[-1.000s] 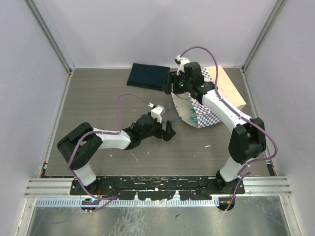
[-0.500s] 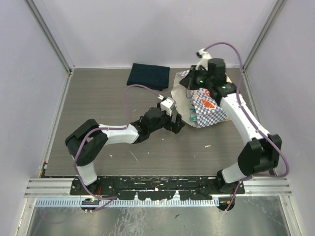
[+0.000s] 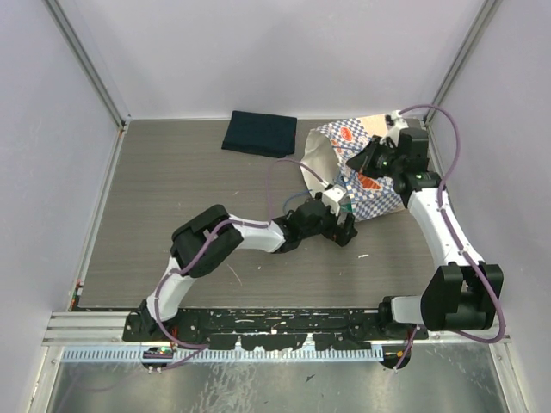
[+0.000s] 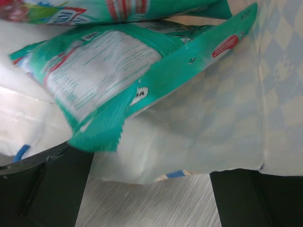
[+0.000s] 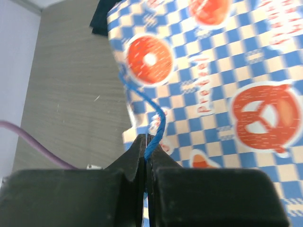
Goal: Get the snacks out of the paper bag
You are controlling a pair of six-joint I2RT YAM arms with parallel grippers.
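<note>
Paper bag (image 3: 375, 194) sideways, mouth leftward

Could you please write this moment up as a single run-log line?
step: pouch pickup | right gripper: shut on cord handle of paper bag | left gripper: open at its mouth, teal pouch just ahead

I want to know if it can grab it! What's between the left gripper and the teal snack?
Nothing, as seen in the left wrist view.
</note>
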